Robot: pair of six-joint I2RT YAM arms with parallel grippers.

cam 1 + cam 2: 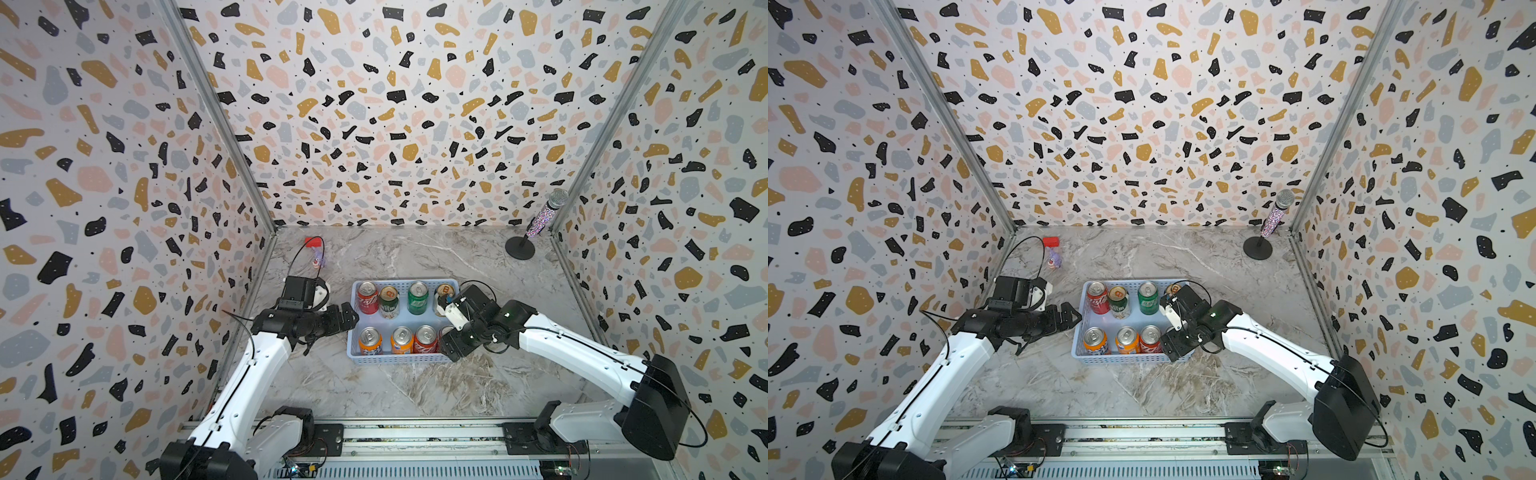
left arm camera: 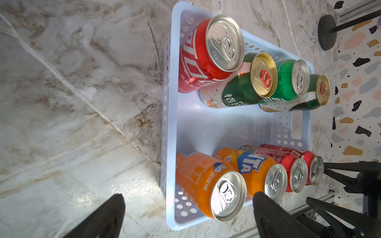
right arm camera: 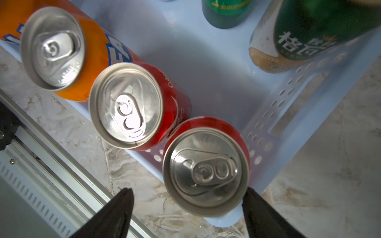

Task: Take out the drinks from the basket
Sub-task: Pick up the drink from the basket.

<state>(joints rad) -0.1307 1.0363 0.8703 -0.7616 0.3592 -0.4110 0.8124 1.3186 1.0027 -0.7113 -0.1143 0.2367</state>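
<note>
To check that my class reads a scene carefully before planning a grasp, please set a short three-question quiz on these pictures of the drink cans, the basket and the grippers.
1. How many small aluminium drink cans stand in the shallow light-blue perforated plastic basket?
2. True or false: the bright green aluminium can stands in the row nearer the robot.
3. Which can does the open right gripper hover over?
A) an orange can
B) the red aluminium can at the end of the near row
C) a gold-topped can

Key:
1) Eight.
2) False: the bright green aluminium can is in the far row.
3) B.
</note>
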